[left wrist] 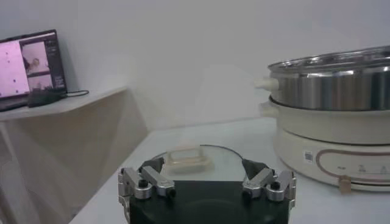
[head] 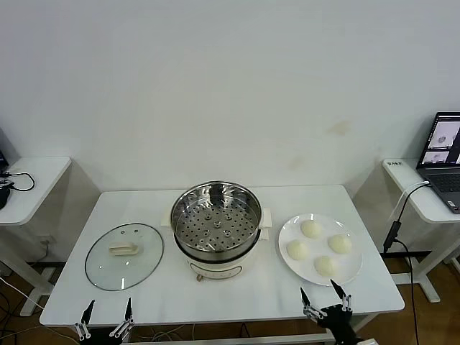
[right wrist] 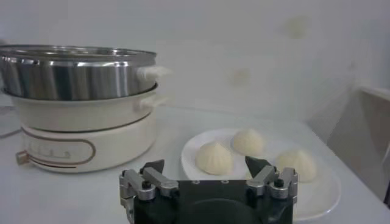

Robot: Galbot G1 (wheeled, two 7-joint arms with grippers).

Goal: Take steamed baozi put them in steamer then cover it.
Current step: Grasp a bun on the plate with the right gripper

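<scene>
**Steamer empty, buns on plate**

The steamer point(head: 216, 224) sits mid-worktop, apparently holding only its perforated tray. Four baozi point(head: 326, 266) lie on the plate point(head: 287, 262) beside it; the lid point(head: 124, 256) rests opposite. Left gripper point(head: 106, 316) and right gripper point(head: 325, 300) hover at the near edge, fingers spread, empty.

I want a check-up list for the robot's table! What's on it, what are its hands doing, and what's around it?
Surface: white table, bare between the items.
Job's things: steamer at the centre, lid off, perforated tray with no buns in it; four steamed baozi on a white plate to the steamer's right; glass lid lying flat to its left.
Clutter: nothing seen.
End effectors: left end effector open, at the near edge before the lid; right end effector open, at the near edge before the plate; neither holds anything.
Cables: black cable hanging off the right side table; another cable on the left side table.
Surroundings: white wall, two side tables, open laptop on the right one.
</scene>
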